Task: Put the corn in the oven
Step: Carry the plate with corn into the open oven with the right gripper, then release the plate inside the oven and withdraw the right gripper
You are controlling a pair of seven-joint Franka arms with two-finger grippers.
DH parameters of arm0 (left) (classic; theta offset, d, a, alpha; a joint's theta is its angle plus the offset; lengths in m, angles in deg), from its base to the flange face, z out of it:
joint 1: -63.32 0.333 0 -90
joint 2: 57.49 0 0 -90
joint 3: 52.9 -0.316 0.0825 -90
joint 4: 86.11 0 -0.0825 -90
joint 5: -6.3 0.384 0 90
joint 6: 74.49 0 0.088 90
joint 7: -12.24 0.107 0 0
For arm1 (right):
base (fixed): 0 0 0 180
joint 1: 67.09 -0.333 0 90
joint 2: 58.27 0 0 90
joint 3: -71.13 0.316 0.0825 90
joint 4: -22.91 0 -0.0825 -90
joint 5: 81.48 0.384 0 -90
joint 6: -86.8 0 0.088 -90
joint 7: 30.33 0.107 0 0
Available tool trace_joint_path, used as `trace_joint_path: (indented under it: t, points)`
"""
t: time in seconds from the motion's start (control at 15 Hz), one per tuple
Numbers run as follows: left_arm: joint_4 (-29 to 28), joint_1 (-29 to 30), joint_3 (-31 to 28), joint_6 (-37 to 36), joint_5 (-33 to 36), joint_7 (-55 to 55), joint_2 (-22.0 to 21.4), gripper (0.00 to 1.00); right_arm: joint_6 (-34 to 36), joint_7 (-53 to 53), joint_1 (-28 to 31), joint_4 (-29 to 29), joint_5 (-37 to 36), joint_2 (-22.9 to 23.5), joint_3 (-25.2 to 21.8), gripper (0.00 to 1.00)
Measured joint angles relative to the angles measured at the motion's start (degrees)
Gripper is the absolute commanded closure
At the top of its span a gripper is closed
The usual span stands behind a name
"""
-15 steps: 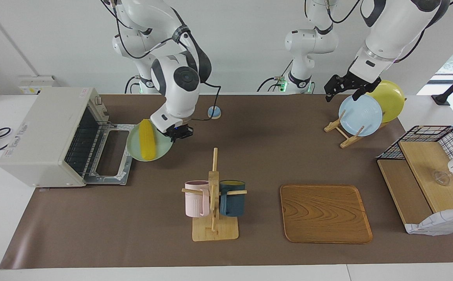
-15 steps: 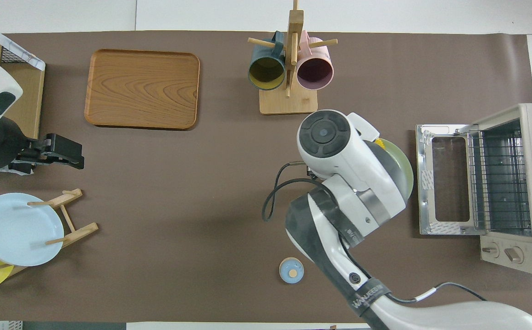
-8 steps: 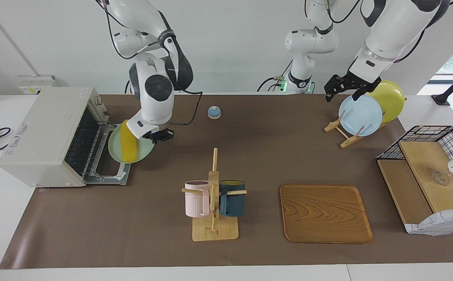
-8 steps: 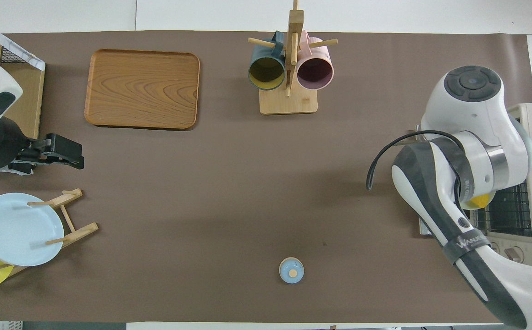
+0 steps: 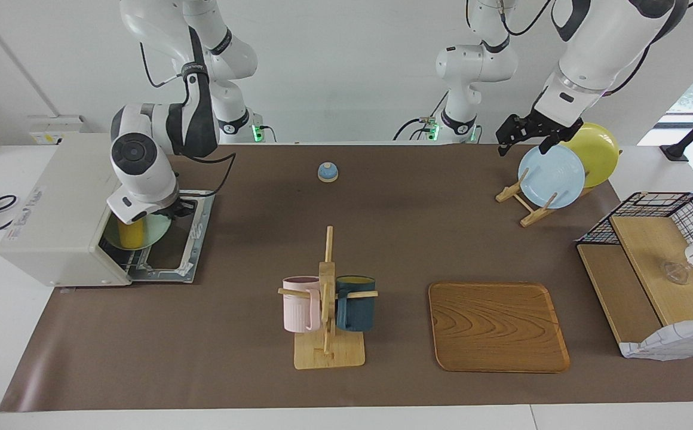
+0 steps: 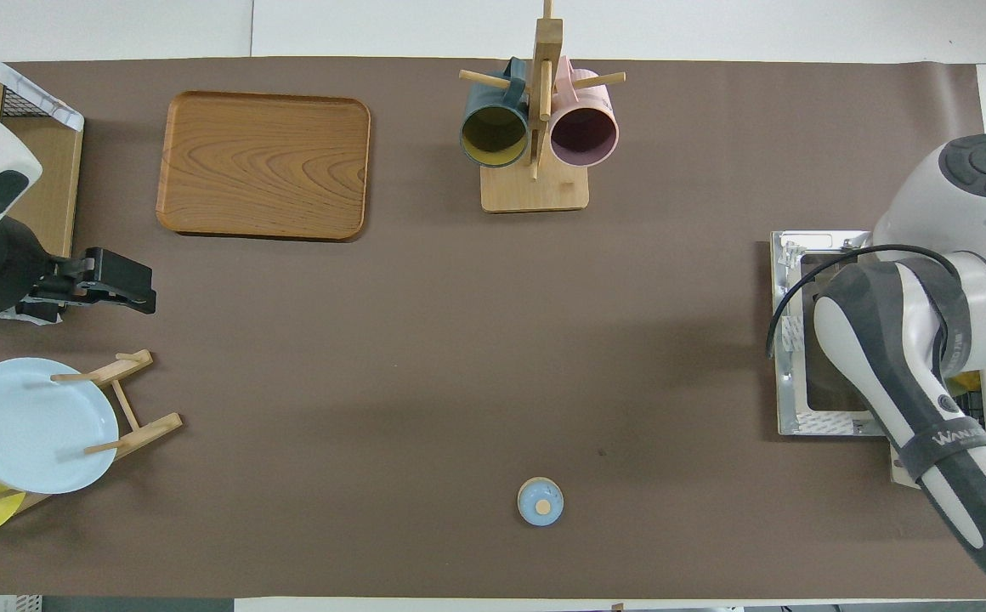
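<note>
The oven point(image 5: 63, 209), door lowered, is largely covered overhead by the right arm, whose right gripper point(image 5: 174, 210), mostly hidden, is clamped on a pale green plate point(image 5: 154, 230) bearing the corn point(image 5: 130, 234) at the oven's mouth, while the spread-fingered left gripper point(image 5: 517, 134) waits over the plate rack point(image 5: 523, 200).

Pretty clearly a robotics lab set up as a pretend kitchen: two white arms bolted at the edge of a bench point(image 5: 251, 370) covered in brown paper, bare white walls, cables trailing around. The kitchen stuff is just props, like a toaster oven point(image 5: 66, 209), mug rack point(image 5: 327, 316), plate stand point(image 5: 523, 200) and wooden tray point(image 5: 497, 327).
</note>
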Motion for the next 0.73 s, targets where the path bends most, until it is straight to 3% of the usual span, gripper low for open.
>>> trace_joint_path:
  t: [0.27, 0.73]
  points:
    - [0.0, 0.0, 0.0, 0.0, 0.0, 0.0, 0.0, 0.00, -6.9, -1.5, 1.9, -6.5, -0.1, -2.3, 0.1, 1.00]
    - [0.0, 0.0, 0.0, 0.0, 0.0, 0.0, 0.0, 0.00, -7.8, -4.7, 3.6, -7.6, 0.0, -3.5, 0.6, 1.00]
